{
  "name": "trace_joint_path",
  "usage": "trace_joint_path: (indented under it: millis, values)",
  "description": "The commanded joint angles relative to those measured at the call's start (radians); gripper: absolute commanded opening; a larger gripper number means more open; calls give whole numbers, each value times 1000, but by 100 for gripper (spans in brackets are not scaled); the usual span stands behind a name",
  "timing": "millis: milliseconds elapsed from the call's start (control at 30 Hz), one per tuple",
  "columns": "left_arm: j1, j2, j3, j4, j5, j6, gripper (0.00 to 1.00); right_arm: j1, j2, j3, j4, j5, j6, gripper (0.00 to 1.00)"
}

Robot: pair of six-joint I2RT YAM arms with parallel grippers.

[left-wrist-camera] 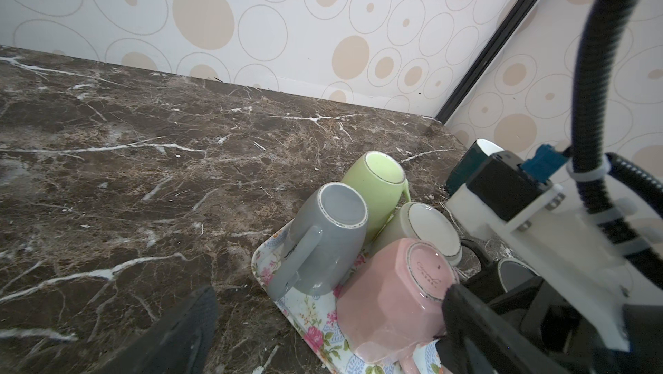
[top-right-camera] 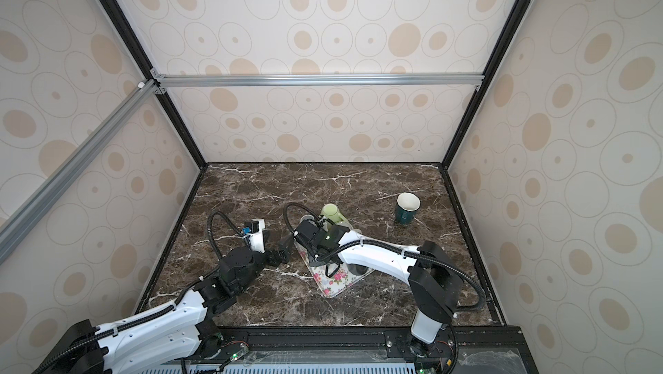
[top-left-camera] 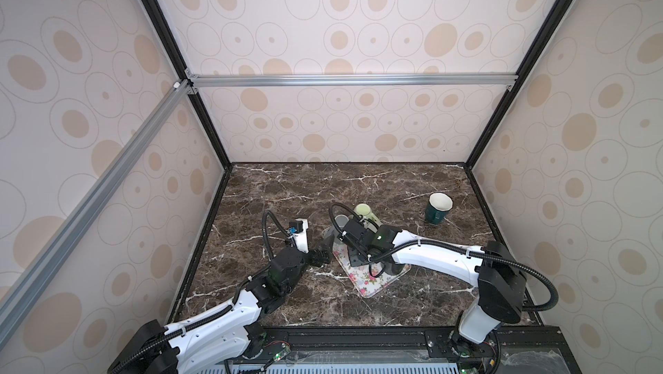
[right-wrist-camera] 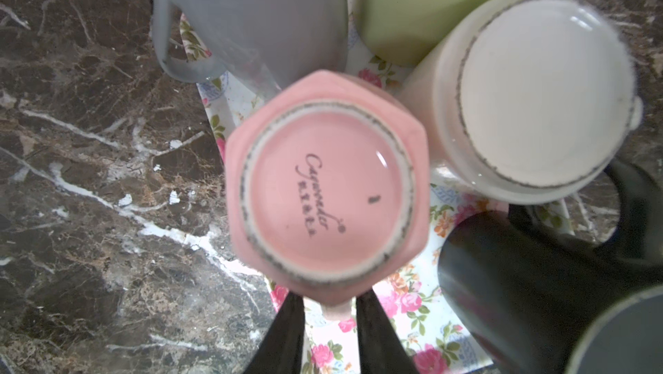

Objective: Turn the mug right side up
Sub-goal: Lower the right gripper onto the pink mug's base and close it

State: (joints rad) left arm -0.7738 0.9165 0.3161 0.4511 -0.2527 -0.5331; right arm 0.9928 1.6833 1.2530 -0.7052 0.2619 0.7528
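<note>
Gleaming hexagonal pink mug (right-wrist-camera: 328, 196), base up

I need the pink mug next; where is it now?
In the right wrist view the pink mug sits upside down on the floral tray, beside the grey mug and the cream mug.

Grey mug (left-wrist-camera: 323, 243), cream mug (left-wrist-camera: 430, 232), black mug (right-wrist-camera: 520, 282) inverted on floral tray (left-wrist-camera: 263, 264); green mug (left-wrist-camera: 376, 192) beside; teal mug (top-left-camera: 438, 209) upright, well apart.

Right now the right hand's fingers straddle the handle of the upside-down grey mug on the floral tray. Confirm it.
Wrong mug. The right hand straddles the handle of the upside-down pink mug on the floral tray, as the right wrist view shows.
</note>
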Motion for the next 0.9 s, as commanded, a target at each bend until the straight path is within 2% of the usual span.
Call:
trace_joint_path:
  millis: [0, 667, 867]
  values:
    - [9, -4, 0, 26, -2, -19, 98, -6, 24, 19, -27, -21, -13, 28]
    - [10, 29, -1, 43, 12, -22, 98, -18, 70, 29, -16, -34, -9, 27]
    - [11, 45, 0, 51, 10, -22, 98, -21, 82, 49, -60, -11, -4, 24]
